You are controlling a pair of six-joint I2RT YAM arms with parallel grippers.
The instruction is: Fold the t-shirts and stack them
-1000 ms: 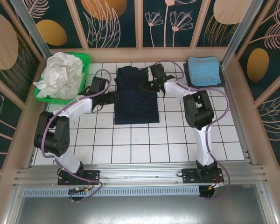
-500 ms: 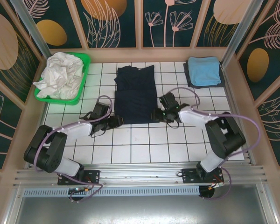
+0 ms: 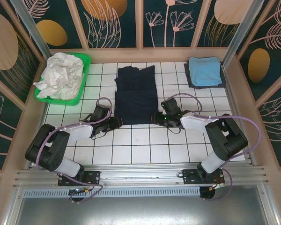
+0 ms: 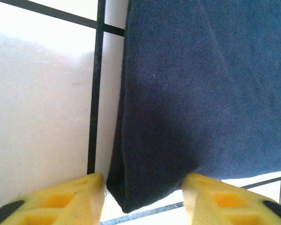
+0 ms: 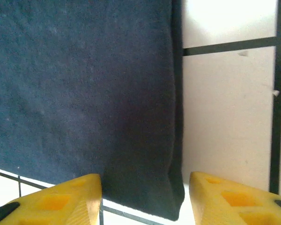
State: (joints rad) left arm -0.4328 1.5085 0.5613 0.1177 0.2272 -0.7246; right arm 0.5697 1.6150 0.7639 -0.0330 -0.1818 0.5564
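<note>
- Navy t-shirt lies flat.
- My left gripper straddles its near left corner, jaws apart.
- My right gripper, jaws apart, straddles the near right corner.

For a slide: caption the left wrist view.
Left gripper, jaws open, straddles a corner of the folded navy t-shirt on white tiles.

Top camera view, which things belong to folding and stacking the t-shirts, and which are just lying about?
Belongs to the job:
navy t-shirt, flat mid-table
light blue t-shirt, folded, far right
white t-shirt pile, crumpled in the basket

Just lying about:
green basket
tiled table
</note>
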